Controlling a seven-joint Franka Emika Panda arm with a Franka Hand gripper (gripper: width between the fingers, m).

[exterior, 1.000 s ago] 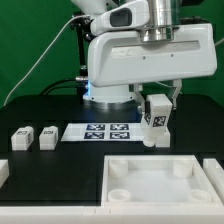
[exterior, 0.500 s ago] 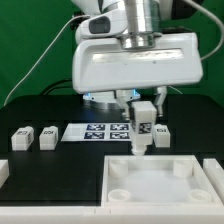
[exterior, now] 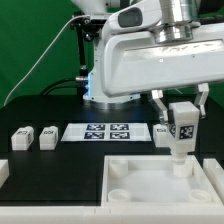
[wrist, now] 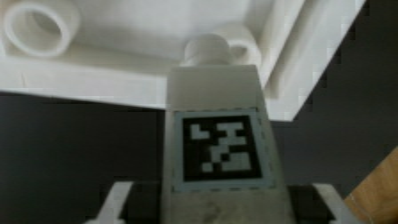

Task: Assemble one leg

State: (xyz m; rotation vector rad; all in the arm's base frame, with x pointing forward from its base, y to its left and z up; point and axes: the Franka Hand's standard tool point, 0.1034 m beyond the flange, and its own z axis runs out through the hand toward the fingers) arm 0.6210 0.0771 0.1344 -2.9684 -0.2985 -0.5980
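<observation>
My gripper [exterior: 181,103] is shut on a leg [exterior: 181,128], a small white block with a black-and-white tag on its face, held upright. Its lower tip hangs just above the far right corner socket of the large white tray [exterior: 150,183]. In the wrist view the leg [wrist: 217,130] points at a round socket [wrist: 217,46] of the tray [wrist: 143,65]. Two more legs [exterior: 21,138] [exterior: 47,136] lie on the table at the exterior view's left. Another small block [exterior: 160,133] sits partly hidden behind the held leg.
The marker board [exterior: 106,132] lies flat on the black table behind the tray. A white part [exterior: 3,171] shows at the exterior view's left edge. The arm's white body [exterior: 150,60] fills the upper middle. A second socket [wrist: 39,30] shows in the wrist view.
My gripper has carried the leg toward the exterior view's right, from above the tray's far edge near the middle to above the far right corner socket.
</observation>
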